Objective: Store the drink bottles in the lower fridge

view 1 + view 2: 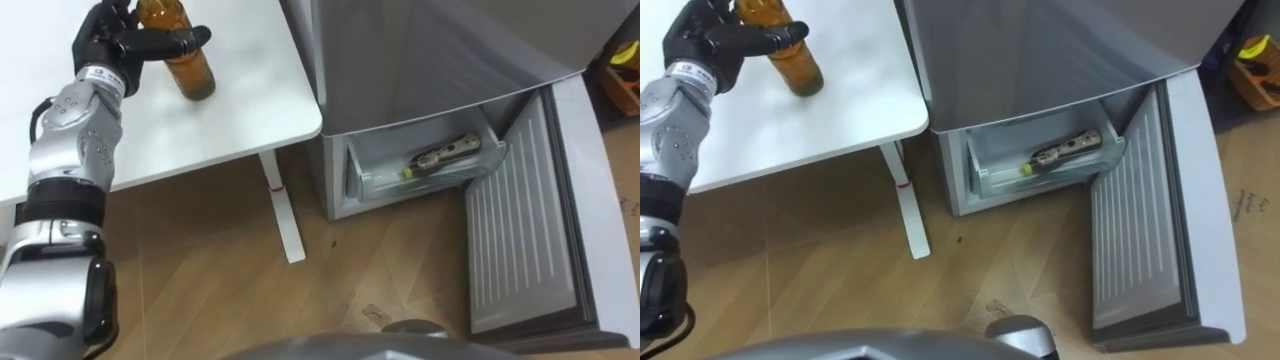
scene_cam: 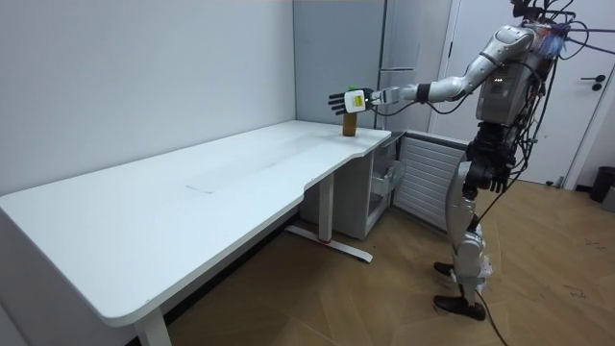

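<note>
An amber bottle (image 1: 192, 72) stands upright near the right corner of the white table (image 1: 230, 115). My left hand (image 1: 118, 42) is stretched out at its left side. The fingers are straight and the thumb lies across the bottle's front without closing. In the room view the left hand (image 2: 342, 99) is spread open just before the bottle (image 2: 350, 124). A second bottle (image 1: 446, 154) lies on its side in the open lower fridge drawer (image 1: 372, 186). My right hand (image 2: 501, 177) hangs at my hip in the room view.
The grey fridge (image 1: 420, 50) stands right of the table, and its lower door (image 1: 520, 235) swings open to the right. A table leg (image 1: 283, 215) stands between table and fridge. A box with a yellow item (image 1: 625, 55) sits far right. I stand facing the fridge.
</note>
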Motion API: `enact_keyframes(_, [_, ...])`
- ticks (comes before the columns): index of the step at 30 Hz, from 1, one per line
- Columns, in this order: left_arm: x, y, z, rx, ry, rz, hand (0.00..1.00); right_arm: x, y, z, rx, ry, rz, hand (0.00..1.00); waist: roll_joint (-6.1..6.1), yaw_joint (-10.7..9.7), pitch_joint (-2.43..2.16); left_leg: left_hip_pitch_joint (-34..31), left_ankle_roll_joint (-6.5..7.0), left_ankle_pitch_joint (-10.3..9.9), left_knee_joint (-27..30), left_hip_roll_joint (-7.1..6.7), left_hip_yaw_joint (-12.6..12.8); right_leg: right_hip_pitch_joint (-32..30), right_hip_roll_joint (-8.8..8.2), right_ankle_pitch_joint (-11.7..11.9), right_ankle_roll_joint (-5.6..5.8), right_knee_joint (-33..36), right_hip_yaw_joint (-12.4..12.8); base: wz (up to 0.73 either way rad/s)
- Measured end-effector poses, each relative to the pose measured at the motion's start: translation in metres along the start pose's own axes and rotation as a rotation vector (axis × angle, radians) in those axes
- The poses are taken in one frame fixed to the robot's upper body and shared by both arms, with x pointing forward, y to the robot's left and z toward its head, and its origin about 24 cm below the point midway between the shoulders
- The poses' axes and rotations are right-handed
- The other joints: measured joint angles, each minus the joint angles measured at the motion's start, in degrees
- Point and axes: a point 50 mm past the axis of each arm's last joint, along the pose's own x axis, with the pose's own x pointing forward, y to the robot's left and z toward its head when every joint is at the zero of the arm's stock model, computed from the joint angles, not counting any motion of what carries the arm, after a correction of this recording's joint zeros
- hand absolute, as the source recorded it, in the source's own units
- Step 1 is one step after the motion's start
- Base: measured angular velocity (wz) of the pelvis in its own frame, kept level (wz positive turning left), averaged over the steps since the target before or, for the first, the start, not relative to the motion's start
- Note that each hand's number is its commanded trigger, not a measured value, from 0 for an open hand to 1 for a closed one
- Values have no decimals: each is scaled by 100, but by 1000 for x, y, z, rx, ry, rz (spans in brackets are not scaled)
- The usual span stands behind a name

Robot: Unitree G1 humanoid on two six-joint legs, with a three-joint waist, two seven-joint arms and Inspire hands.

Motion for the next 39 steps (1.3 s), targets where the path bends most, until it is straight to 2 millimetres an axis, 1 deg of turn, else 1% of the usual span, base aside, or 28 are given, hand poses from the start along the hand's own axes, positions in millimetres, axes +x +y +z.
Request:
enact_keyframes(1, [0, -2, 1, 4, -2, -8, 46, 0, 0, 1, 1, -2, 0, 0, -2, 0, -1, -10, 0, 0, 13, -1, 1, -2, -3, -1, 1, -2, 0, 0])
enact_keyframes(2, [1, -5, 1, 11, -3, -20, 67, 0, 0, 1, 0, -2, -1, 0, 0, -1, -2, -13, 0, 0, 18, -1, 0, -1, -5, -1, 2, -2, -9, 0])
enact_keyframes(3, [1, -5, 1, 12, -2, -23, 75, 0, 0, 1, 0, -3, -1, 0, 2, -2, -3, -12, 0, 0, 19, -1, 0, 0, -6, -1, 2, -2, -12, 0])
enact_keyframes(4, [1, -6, 1, 10, -1, -25, 100, 0, 0, 2, 0, -4, 0, 0, 6, -8, -6, -12, 0, 0, 23, -1, 0, 1, -6, -1, 2, -2, -13, 0])
enact_keyframes(6, [1, -9, -1, 19, 6, -38, 100, 0, 0, 1, -1, -1, 0, 0, 17, -10, -12, -14, 0, 0, 28, 0, -3, 10, -9, -1, 2, -3, -30, 2])
enact_keyframes(12, [1, -9, -1, 20, 6, -39, 100, 0, 1, 2, 0, -2, 8, 0, 26, -37, -15, -23, 0, 0, 29, 0, -9, 12, -14, -1, 2, -2, -56, 0])
enact_keyframes(17, [1, -16, -7, 47, 43, -69, 100, 0, 1, 2, 0, -2, 10, 0, 56, -49, 2, -32, 0, 0, 29, 1, -13, 8, -13, -1, 2, -1, -65, 0])
enact_keyframes(21, [1, -20, -12, 63, 76, -94, 100, 0, 1, 5, 0, -8, 12, 0, 58, -116, 2, -66, 0, 0, 31, 2, -12, -18, -12, -1, 2, -5, -65, 0])
enact_keyframes(27, [1, -22, -13, 68, 79, -104, 100, 0, 2, 7, 0, -12, 13, 0, 74, -151, -8, -72, 0, 0, 42, 2, -11, -25, -13, -1, 1, -10, -58, 0])
enact_keyframes(39, [1, -21, -13, 70, 81, -100, 100, 0, 2, 7, 0, -13, 11, 0, 73, -141, -8, -28, 0, 0, 41, 1, -9, -16, -13, 0, 0, 3, -61, 0])
